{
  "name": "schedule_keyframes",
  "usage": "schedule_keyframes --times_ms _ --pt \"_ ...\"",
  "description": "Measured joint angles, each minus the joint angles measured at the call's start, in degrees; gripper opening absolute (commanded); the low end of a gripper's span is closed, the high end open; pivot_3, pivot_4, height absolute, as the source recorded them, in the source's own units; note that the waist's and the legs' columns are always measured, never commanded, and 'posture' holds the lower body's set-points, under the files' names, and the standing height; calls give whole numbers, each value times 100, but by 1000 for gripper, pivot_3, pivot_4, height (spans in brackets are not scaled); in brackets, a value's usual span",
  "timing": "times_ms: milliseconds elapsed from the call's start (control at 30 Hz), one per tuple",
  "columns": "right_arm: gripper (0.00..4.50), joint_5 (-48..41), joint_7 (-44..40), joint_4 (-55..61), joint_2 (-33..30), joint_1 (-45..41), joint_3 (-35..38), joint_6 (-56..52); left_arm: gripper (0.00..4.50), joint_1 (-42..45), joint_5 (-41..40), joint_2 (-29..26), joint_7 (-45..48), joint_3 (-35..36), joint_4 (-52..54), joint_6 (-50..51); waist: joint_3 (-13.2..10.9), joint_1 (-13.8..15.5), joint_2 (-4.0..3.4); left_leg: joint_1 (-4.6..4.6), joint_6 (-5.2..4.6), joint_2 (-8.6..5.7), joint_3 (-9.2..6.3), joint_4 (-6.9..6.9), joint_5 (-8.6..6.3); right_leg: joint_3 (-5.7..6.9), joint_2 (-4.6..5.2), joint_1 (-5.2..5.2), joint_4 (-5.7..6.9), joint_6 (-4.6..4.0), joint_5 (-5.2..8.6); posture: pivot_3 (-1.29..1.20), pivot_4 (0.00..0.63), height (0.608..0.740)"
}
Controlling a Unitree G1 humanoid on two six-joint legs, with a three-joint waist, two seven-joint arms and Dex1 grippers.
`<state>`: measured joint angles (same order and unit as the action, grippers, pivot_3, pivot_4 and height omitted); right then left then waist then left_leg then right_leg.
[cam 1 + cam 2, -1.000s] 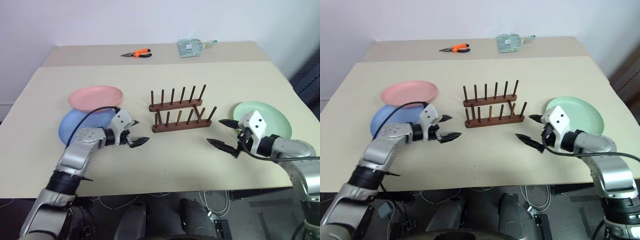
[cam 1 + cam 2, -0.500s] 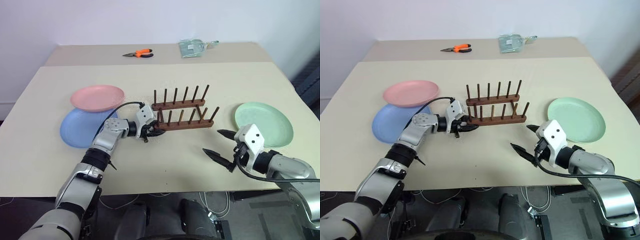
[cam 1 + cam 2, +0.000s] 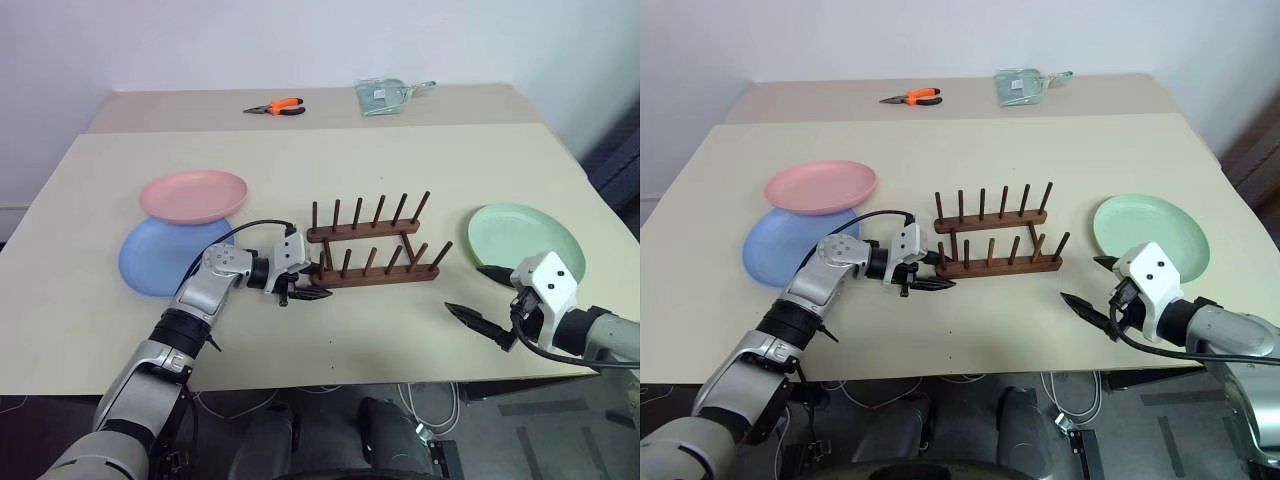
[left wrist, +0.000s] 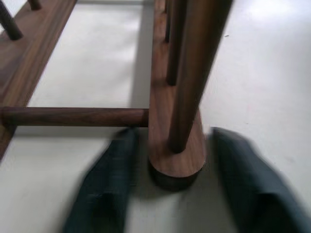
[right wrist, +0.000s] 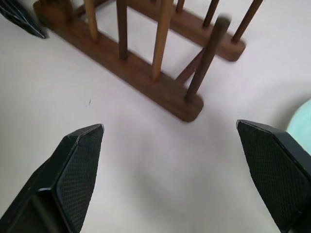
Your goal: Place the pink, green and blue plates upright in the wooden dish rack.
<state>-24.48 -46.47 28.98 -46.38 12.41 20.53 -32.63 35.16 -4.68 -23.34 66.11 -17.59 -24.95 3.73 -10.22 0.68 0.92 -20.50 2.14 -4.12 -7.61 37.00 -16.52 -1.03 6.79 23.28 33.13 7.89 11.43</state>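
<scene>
the dish rack [image 3: 372,252] has slid to the right since a second ago, and its near bar now sits a little skewed on the table [image 3: 330,350]. the left gripper [image 4: 167,187], which reached in and nipped the rack's left end, now has its fingers spread loosely either side of the near bar's tip. the right gripper [image 3: 1092,287] has drawn back toward the near right edge, fingers wide apart and empty. the pink plate [image 3: 193,195] overlaps the blue plate [image 3: 150,262] at left; the green plate [image 3: 525,236] lies flat at right. likely only the rack was repositioned; no plate is racked yet.
</scene>
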Motion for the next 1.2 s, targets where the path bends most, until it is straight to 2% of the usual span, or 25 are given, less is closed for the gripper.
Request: schedule_keyframes --times_ms 33,100,133,233,267,300,433,533,767,967,1067,1200 --pt "3110 24 -43 -49 -22 10 -33 39 4251 -19 12 -73 -85 34 64 71 0 -7 0 2 0 1 0 0 0 0 -1 0 2 0 0 0 150 740" --pt "2050 122 -138 -151 -58 59 -135 145 3967 -280 3 -439 -162 153 612 409 1 -67 2 6 -1 8 1 -11 -2 0 -7 2 3 0 0 0 150 740" --pt "1596 166 -163 -186 -61 73 -199 207 3614 -514 -68 -635 -162 251 991 665 2 -118 1 9 -2 9 2 -18 -2 0 -6 3 3 1 1 0 150 740" --pt "28 284 -142 -210 -6 180 -388 300 2110 -1322 -499 -1117 -199 640 2234 1702 2 -171 -2 14 -2 16 -3 -43 -2 -8 -5 14 3 4 3 0 150 740" --pt "0 323 -108 -198 44 177 -494 321 1549 -1572 -650 -1198 -248 738 2641 2066 2 -155 -2 13 -2 17 -4 -42 -2 -8 -5 14 3 4 3 0 150 740" --pt "0 365 -67 -197 71 165 -611 331 1067 -1745 -743 -1224 -304 768 2920 2317 2 -135 -3 13 -2 16 -3 -42 -2 -8 -2 13 2 4 4 0 150 740" --pt "0 793 234 -318 297 -84 -1234 582 1067 -2114 -747 -1073 -770 629 3671 2732 0 -24 -3 0 0 12 -4 -12 -3 -6 3 5 -2 -1 7 0 150 740" --pt "0 1374 662 -895 561 -661 -1723 822 1067 -2107 -426 -594 -1389 388 3733 2662 0 27 -2 -3 2 4 -6 5 -4 -7 7 -12 -11 -1 7 0 150 740" --pt "0 2246 1529 -2197 1208 -2025 -2352 1233 1067 -1510 174 581 -2901 88 2953 2603 4 17 1 7 2 -7 -12 7 0 -4 2 -20 0 2 5 0 150 740" --pt "0 2473 1743 -2859 1324 -2499 -2409 1503 1067 -1245 179 685 -3227 106 2505 2423 9 3 -1 10 2 -8 -13 4 1 -3 -3 -17 7 6 2 0 150 740" --pt "867 2410 1661 -2896 1334 -2511 -2379 1546 1003 -1238 177 646 -3307 136 2428 2341 10 -6 -3 11 2 -7 -13 4 1 -4 -4 -17 8 6 2 0 150 740" --pt "2810 2259 1418 -2613 1307 -2352 -2237 1428 1003 -1203 176 562 -3506 340 2282 2287 15 -47 -5 14 2 -2 -14 -3 1 -3 -11 -15 12 7 2 0 150 740"
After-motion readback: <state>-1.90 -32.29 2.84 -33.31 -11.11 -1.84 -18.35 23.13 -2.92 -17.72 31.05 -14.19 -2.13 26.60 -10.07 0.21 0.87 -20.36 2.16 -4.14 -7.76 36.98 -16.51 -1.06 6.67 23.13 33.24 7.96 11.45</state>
